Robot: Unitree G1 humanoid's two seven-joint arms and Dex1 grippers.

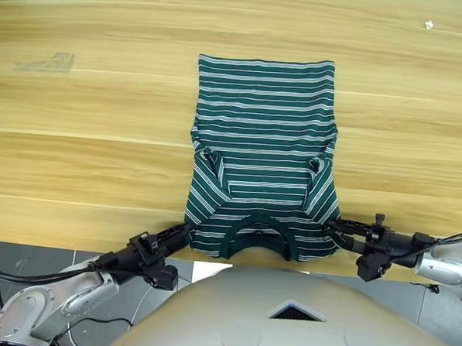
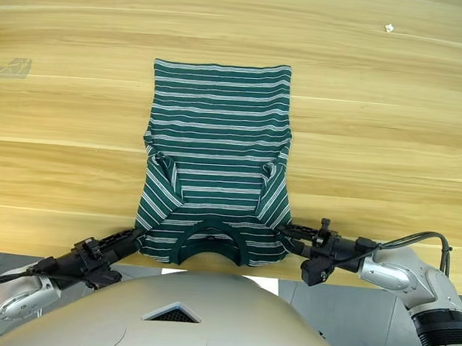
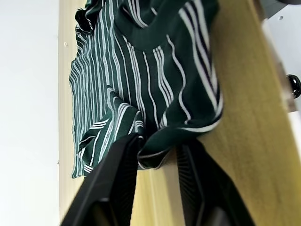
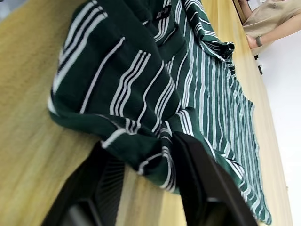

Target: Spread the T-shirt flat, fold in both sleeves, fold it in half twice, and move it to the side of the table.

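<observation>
- Showing a dark green, white-striped T-shirt lying flat in the centre of the frame on a wooden table, and running lengthwise from the upper middle down to the table's near edge at the lower middle.
- Pointing the hem toward the top of the frame and the collar toward the bottom, with the collar end lying right at the near table edge.
- Showing both sleeves folded inward over the body, the left sleeve lying slantwise at centre left and the right sleeve mirroring it at centre right, giving a narrow, nearly rectangular outline.
- Pinching the T-shirt's lower-left shoulder corner with the left gripper, on an arm extending in from the lower left of the frame. In the left wrist view, pressing two black ribbed fingers against a bunched fold of striped cloth lying between them.
- Pinching the lower-right shoulder corner with the right gripper, on an arm extending in from the lower right. In the right wrist view, clamping its fingers on a rolled edge of the same fabric.
- Flanking the collar with the two grippers, one at each side, both sitting just at the near table edge.
- Showing also a small white scrap in the upper right of the frame and a faint grey mark in the upper left, both well apart from the T-shirt.
</observation>
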